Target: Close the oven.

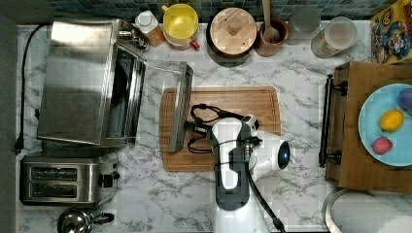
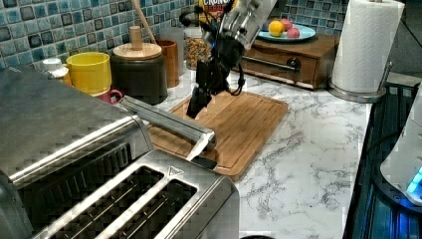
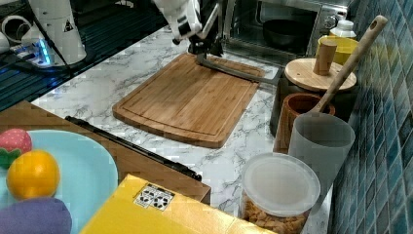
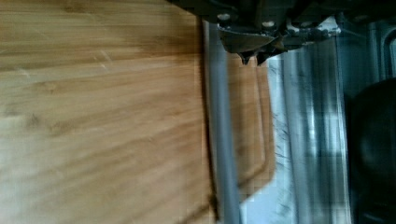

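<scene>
In the top view, the oven [image 1: 82, 82] sat at the top view's left on the marble counter [image 1: 291, 194], its door [image 1: 180, 104] dropped open and reaching out over the left edge of the cutting board [image 1: 228, 128]. My gripper [image 1: 190, 127] was at the door's outer edge, right by the handle, with my arm [image 1: 233, 165] stretching in from the bottom of the frame. A two-slot toaster [image 1: 65, 180] stood just below the oven.

In the left view, the oven's steel top filled the left view's left foreground, and the door [image 2: 166, 122] stuck out flat above the cutting board [image 2: 234, 124]. My gripper [image 2: 197, 102] came down from above and its tip met the door's far edge. I could not tell whether my fingers were apart or together.

In the right view, the oven [image 3: 287, 24] was at the back, its inside dark, and the door's bar handle [image 3: 238, 72] lay across the far end of the cutting board [image 3: 190, 97]. My gripper [image 3: 202, 51] sat on the handle's left end as the right view shows it.

In the wrist view, the handle [image 4: 222, 135] ran as a grey bar over the cutting board [image 4: 102, 116], with the door's glass [image 4: 317, 140] beyond it.
</scene>
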Controlling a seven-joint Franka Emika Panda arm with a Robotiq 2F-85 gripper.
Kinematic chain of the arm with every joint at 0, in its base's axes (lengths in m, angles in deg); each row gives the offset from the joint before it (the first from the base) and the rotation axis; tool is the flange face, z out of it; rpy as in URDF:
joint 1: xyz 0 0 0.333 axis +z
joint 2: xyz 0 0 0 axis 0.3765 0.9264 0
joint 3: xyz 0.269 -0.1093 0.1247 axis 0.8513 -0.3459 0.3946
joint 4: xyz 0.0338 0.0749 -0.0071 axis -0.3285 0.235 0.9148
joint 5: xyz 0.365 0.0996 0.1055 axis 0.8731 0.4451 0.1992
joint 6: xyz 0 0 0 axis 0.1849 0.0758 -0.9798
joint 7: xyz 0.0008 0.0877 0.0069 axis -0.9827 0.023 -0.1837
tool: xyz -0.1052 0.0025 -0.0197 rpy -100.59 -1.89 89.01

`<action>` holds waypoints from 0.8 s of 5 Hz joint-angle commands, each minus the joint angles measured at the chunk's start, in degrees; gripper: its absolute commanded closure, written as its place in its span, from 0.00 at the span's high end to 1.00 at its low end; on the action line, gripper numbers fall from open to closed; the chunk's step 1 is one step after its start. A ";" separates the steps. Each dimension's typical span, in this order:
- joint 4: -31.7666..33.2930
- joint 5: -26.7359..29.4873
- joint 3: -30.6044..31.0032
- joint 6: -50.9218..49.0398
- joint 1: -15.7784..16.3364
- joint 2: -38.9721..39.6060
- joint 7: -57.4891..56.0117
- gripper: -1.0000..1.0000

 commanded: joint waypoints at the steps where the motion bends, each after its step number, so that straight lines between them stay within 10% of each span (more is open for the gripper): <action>1: -9.07 10.62 -1.67 -0.76 -3.48 1.74 -9.18 0.00; 4: -16.21 11.61 -0.62 -7.09 -2.29 7.42 -9.02 0.00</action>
